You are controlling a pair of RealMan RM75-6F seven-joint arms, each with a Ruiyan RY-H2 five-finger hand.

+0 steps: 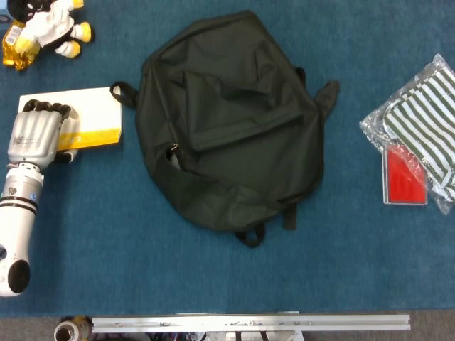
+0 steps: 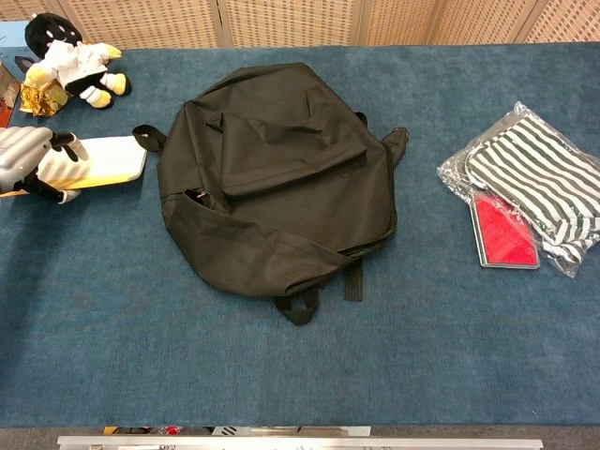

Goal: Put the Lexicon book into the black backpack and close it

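Near the left edge of the surface: the left hand (image 1: 32, 136) grips the Lexicon book (image 1: 89, 121), fingers on top of its white cover and thumb beneath the near edge.
Lexicon book: white cover with a yellow band along the near side; in the chest view (image 2: 108, 161) its right end looks lifted off the surface, its right corner just beside a strap loop of the backpack.
Black backpack (image 1: 231, 117): lying flat at the middle of the surface, front pocket flap facing up, straps and a loop poking out at its near edge; a zipper pull shows on its left side.
Right hand: in neither view.
Far left corner: a black, white and yellow plush toy (image 1: 43, 28).
Right edge: a clear bag holding striped cloth (image 1: 419, 128), with a red flat case (image 1: 404, 177) partly under it.
Surface (image 1: 106, 249): covered in blue cloth.
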